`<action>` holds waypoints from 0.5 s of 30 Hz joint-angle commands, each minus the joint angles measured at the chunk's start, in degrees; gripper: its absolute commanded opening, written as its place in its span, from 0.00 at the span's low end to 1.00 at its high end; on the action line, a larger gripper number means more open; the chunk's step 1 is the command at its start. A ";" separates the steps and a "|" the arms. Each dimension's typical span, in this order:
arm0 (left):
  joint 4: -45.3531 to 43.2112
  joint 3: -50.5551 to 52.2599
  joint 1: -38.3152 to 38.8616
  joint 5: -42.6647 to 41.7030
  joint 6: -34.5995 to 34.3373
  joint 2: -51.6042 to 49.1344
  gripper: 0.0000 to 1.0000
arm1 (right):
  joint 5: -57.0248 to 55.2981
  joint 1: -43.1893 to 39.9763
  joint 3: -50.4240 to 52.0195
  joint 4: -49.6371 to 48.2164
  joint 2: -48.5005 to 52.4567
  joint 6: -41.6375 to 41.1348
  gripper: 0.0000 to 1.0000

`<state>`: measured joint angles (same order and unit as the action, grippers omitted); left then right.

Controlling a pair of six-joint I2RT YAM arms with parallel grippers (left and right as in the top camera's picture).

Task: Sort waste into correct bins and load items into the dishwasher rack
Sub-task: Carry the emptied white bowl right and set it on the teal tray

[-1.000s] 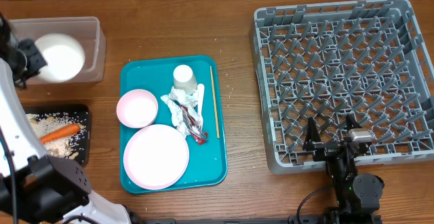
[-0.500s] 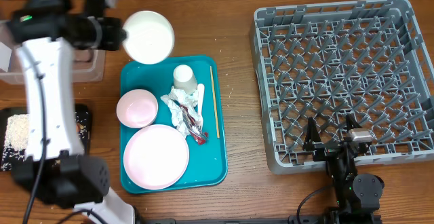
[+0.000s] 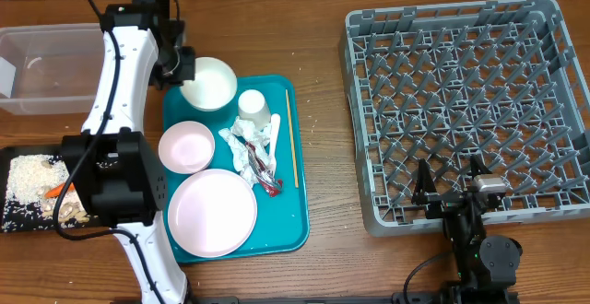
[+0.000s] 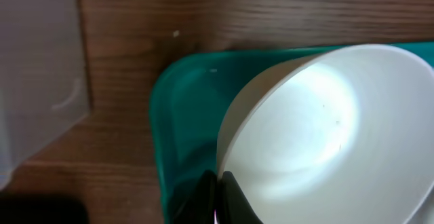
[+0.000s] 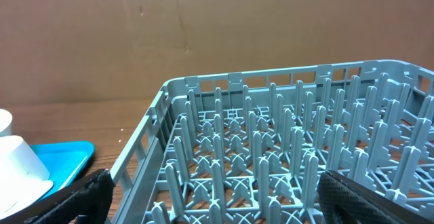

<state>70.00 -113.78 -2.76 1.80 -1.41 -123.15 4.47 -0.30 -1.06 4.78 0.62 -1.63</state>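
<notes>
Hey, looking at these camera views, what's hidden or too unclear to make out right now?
Overhead: the left arm covers the black tray on its right side and most of the carrot.
Left wrist: the bottom edge cuts off the left pincer, shut on the white bowl at its rim.
Overhead: the dark red bit in the crumpled napkin is too small to identify.

The left arm (image 3: 118,74) stretches from the near left toward the far side, its wrist bent rightward. The left tool (image 3: 184,68) is pinched tight on the rim of a bowl (image 3: 210,83). The right arm (image 3: 484,249) sits folded low at the near edge, with the right tool (image 3: 449,182) spread wide.
</notes>
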 commanded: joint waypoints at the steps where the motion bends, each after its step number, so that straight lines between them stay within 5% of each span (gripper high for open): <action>1: 0.28 -0.59 -2.36 3.78 -3.69 0.07 0.04 | -0.35 -0.04 0.57 -0.22 -0.46 0.15 1.00; 15: 0.70 5.03 -5.07 -2.78 -3.28 -0.33 0.04 | -0.35 -0.04 0.59 -0.22 -0.46 0.15 1.00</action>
<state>71.16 -110.13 -8.23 1.89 -4.23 -123.15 4.45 -0.30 -1.06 4.75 0.62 -1.65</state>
